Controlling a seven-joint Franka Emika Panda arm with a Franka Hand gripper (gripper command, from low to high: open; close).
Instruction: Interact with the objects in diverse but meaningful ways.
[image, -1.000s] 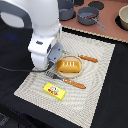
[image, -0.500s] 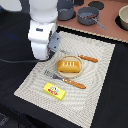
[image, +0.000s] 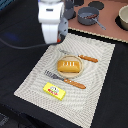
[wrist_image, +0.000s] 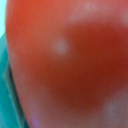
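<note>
Your wrist camera is filled by the red tomato, blurred and very close, so it is probably in the gripper, though you cannot tell how the jaws stand. Farther off, the yellow bar, bread block and grey pot sit apart.

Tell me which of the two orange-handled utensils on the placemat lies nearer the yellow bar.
The fork, lying between the bread and the yellow bar. The other utensil lies on the bread's far side, toward the grey pot.
</note>
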